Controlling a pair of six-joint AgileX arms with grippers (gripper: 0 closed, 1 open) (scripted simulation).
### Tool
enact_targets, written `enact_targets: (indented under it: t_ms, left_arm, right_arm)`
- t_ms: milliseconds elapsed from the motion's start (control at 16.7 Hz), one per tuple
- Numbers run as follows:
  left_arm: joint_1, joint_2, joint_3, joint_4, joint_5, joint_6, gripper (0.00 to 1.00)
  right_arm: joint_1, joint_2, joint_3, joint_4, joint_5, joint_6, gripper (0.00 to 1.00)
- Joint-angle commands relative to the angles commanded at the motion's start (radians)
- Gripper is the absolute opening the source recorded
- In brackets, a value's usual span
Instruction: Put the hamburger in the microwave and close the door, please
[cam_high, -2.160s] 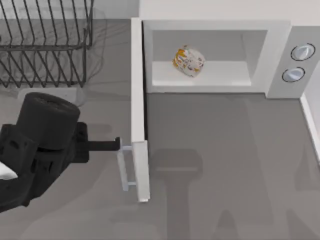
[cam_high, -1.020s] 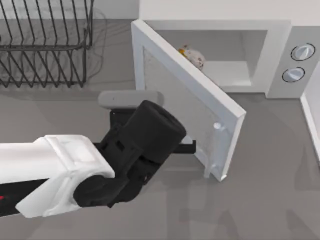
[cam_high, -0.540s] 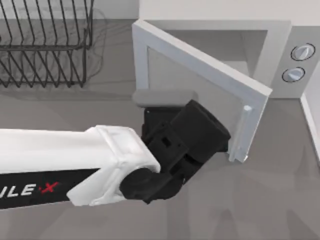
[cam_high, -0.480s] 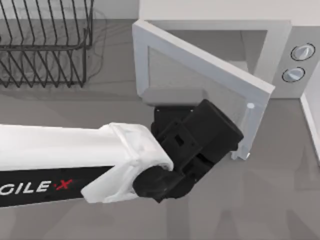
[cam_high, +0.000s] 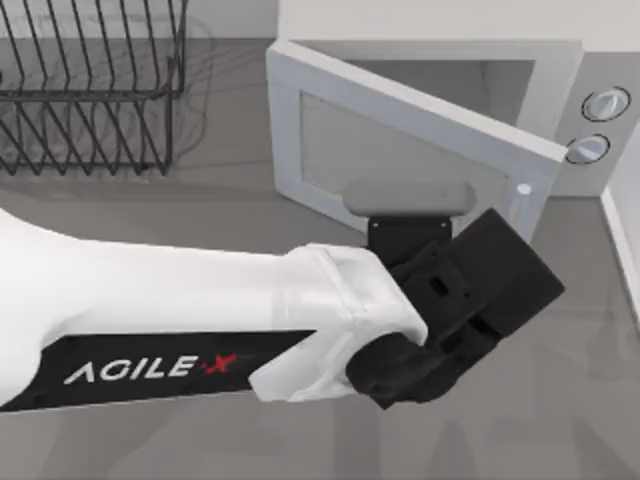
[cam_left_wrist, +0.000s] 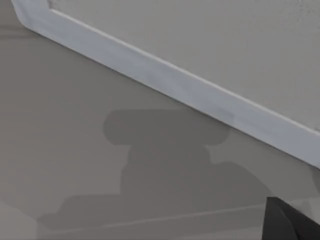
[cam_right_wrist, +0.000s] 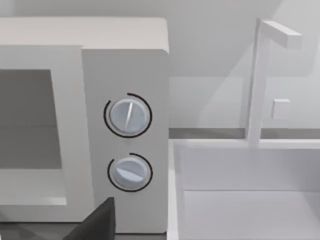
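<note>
Of the left jaws (cam_high: 405, 231): tucked beneath the black wrist housing, so cannot tell how wide apart, and nothing seen held. Placed close against the outer face of the tall white hinged door (cam_high: 400, 125) with its grey window; whether touching or just short of it cannot be told from above. In the left wrist view, directly ahead of the jaws, the door's white lower frame (cam_left_wrist: 165, 82) slanting across, grey desk (cam_left_wrist: 75, 165) beneath.

Outward from the jaws: the door's long axis on a diagonal, hinge edge far off toward the black wire rack (cam_high: 90, 90), free edge with its pale bar handle (cam_high: 523, 189) just to the other side. Behind the panel, the large white boxy microwave (cam_high: 560, 75), a wedge of cavity left uncovered near the two round silver-rimmed knobs (cam_high: 597, 125). Hamburger hidden behind the door, judged to be inside.

Judged decisive for the coming move: cavity straight beyond the panel from the jaws, so push along that line, preferably nearer the handle edge than the hinge. Left arm plainly the nearer; right jaws (cam_right_wrist: 97, 225) parked apart, facing the knob panel.
</note>
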Motion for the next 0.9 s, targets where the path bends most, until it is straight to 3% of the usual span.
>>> enact_targets:
  t_ms: [240, 660, 900]
  left_arm:
    - [-0.026, 0.065, 0.074, -0.042, -0.011, -0.02, 0.0]
    - [-0.099, 0.301, 0.45, -0.209, -0.046, -0.104, 0.0]
    - [-0.108, 0.339, 0.502, -0.239, -0.055, -0.117, 0.0]
  right_arm:
    - [0.0, 0.0, 0.0, 0.0, 0.0, 0.0, 1.0]
    - [0.0, 0.0, 0.0, 0.0, 0.0, 0.0, 1.0]
    - [0.0, 0.0, 0.0, 0.0, 0.0, 0.0, 1.0]
